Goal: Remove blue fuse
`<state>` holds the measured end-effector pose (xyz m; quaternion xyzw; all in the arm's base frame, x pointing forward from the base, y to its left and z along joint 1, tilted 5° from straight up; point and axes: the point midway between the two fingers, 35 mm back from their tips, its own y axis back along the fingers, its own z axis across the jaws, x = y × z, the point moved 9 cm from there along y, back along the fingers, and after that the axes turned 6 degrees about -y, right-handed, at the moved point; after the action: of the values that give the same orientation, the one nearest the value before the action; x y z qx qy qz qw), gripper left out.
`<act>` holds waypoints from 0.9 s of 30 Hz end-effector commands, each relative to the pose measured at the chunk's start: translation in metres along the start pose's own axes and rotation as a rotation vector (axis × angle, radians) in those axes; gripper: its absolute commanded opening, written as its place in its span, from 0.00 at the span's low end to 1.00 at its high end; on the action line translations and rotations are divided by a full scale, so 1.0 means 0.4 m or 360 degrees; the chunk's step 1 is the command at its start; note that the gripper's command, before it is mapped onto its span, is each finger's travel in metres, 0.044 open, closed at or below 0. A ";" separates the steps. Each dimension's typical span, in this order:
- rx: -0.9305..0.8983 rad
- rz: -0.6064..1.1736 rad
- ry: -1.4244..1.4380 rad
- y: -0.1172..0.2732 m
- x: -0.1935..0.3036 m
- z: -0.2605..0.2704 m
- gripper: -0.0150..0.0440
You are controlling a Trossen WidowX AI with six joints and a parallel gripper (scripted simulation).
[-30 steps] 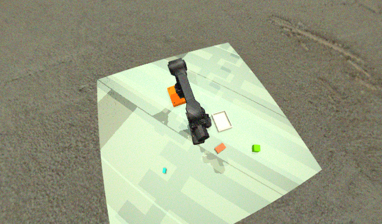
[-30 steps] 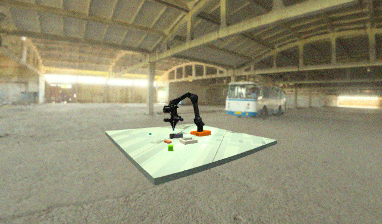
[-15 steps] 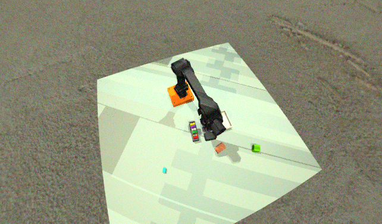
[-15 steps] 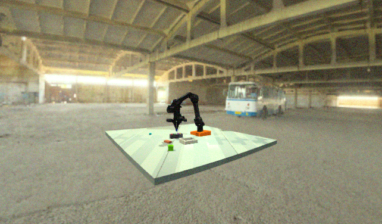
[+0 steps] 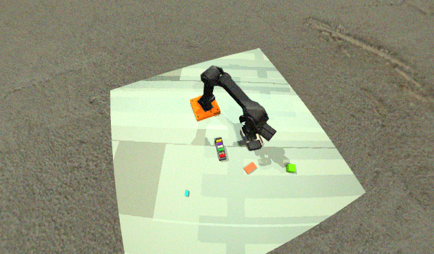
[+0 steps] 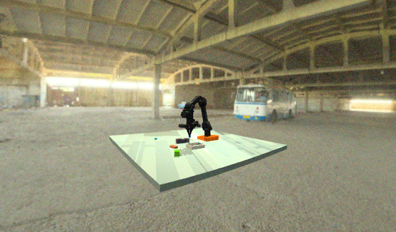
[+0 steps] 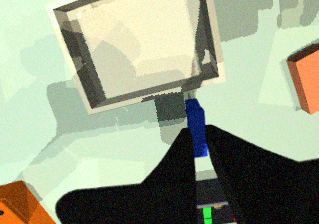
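My gripper (image 6: 189, 135) (image 7: 197, 133) is shut on the blue fuse (image 6: 189, 137) (image 7: 196, 114), which hangs from the fingertips above the table. In the wrist view the fuse's far end shows just outside the tray's near wall. The pale tray (image 6: 195, 148) (image 7: 146, 45) shows no fuse in its visible part; in the top view the arm hides most of it. The dark fuse block (image 5: 222, 159) (image 6: 182, 141) (image 7: 212, 191) stands off to the side of the tray. It holds yellow, purple, white, green (image 5: 220, 149) and red (image 5: 223, 155) fuses.
An orange-red block (image 5: 250, 167) (image 6: 173, 146) (image 7: 315, 82) lies near the tray. A green cube (image 5: 291, 167) (image 6: 176, 153) stands farther out, and a small cyan block (image 5: 186, 193) (image 6: 155, 138) lies beyond the fuse block. The arm's orange base (image 5: 199, 117) (image 6: 208, 138) (image 7: 18, 192) is behind.
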<state>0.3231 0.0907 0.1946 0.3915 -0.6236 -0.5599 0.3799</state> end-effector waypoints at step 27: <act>-0.0017 0.0008 0.0000 -0.071 -0.126 0.090 0.25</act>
<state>0.3120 0.1501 0.1703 0.3931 -0.6216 -0.5615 0.3793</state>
